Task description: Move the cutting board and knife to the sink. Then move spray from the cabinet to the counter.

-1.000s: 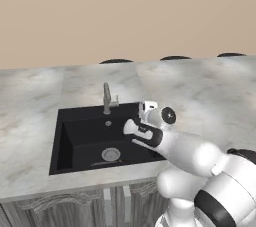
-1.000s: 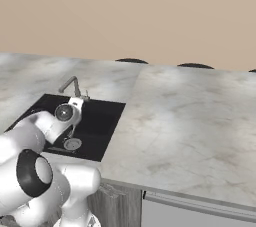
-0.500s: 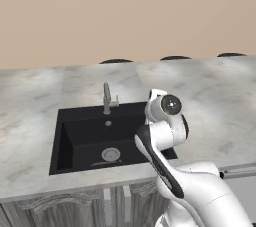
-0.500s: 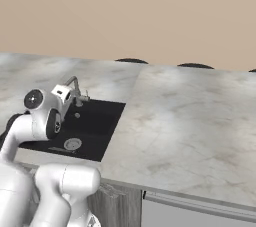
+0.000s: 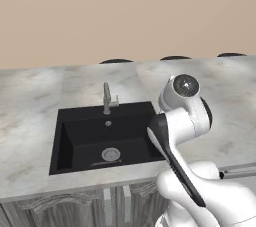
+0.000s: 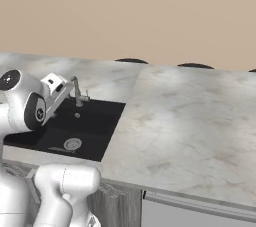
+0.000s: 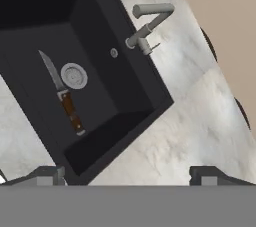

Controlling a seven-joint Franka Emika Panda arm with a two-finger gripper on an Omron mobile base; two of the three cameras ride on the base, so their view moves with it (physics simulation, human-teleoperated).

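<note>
Knife point(image 7: 64, 93): slim kitchen knife, silver pointed blade, dark brown-black handle with a reddish-brown streak along it. It lies flat on the floor of the sink point(image 7: 107, 102), just beside the round grey drain point(image 7: 74, 76), the blade running past the drain's edge. In the left base view it shows as a thin dark line on the basin floor point(image 5: 102, 163), near the front wall.

Sink: dark, rectangular, recessed basin with steep black walls, set into the worktop point(image 5: 30, 106). A thin grey metal faucet point(image 5: 107, 98) stands at the middle of its far rim, with an angled spout. A small round fitting sits on the far wall below the faucet.

Worktop: broad grey-white marble slab with brownish veins, running left and right of the sink and stretching wide to the right point(image 6: 190, 126). Grey wood-grain fronts with carved trim stand below it point(image 5: 75, 206). Dark rounded shapes line the far edge of the slab.

Room: plain beige wall point(image 5: 125, 16) behind the worktop.

End effector point(image 7: 125, 176): the two dark fingertips stand spread wide apart at the bottom of the hand view, nothing between them. It hangs above the right part of the sink rim, apart from the knife.
</note>
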